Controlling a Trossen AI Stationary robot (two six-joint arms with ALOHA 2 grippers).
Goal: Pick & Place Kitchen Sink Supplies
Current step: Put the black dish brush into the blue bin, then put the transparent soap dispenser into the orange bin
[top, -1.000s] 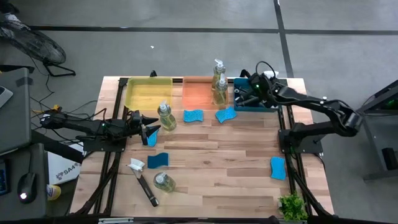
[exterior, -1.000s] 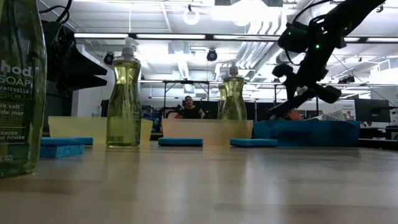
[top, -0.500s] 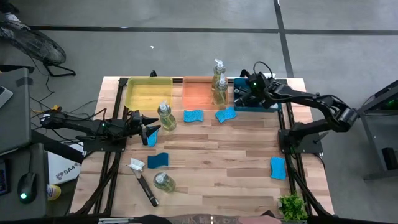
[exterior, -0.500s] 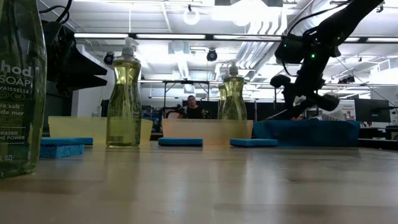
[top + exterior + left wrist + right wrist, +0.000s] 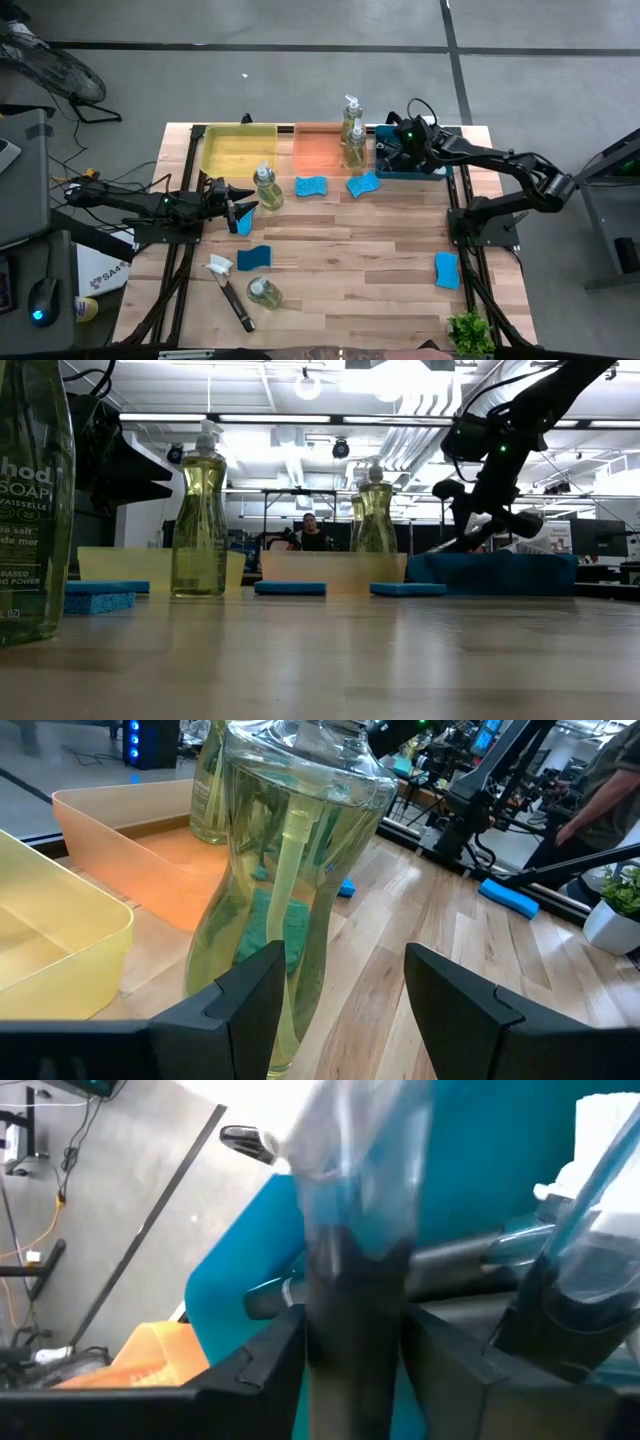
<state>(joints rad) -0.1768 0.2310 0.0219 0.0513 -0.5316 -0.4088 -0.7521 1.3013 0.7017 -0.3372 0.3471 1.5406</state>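
Observation:
My right gripper (image 5: 392, 152) (image 5: 355, 1320) is over the blue tray (image 5: 415, 166), opening around a dark-handled dish brush whose pale head (image 5: 360, 1140) shows blurred beyond the fingers. My left gripper (image 5: 243, 207) (image 5: 345, 960) is open, low at the table's left, just short of an upright soap bottle (image 5: 266, 188) (image 5: 290, 870) and not touching it. Two more bottles (image 5: 353, 135) stand in the orange tray and one (image 5: 262, 292) stands on the table. Another brush (image 5: 230, 292) lies near it. Blue sponges (image 5: 311, 186) (image 5: 364, 184) (image 5: 254, 257) (image 5: 446, 270) lie flat. My right gripper is letting go of the brush's dark handle (image 5: 355, 1280) between its two fingers, which lie across it. The fingers slant down from above over the blue tray. The head sticks out past the fingertips. I cannot tell whether the brush touches the tray.
More brush handles (image 5: 470, 1258) lie in the blue tray. The yellow tray (image 5: 238, 148) and orange tray (image 5: 316, 150) sit along the far edge. A small green plant (image 5: 470, 330) is at the near right corner. The table's middle (image 5: 350, 250) is bare wood.
My right gripper has sunk a little lower over the blue tray, now opening around the brush.

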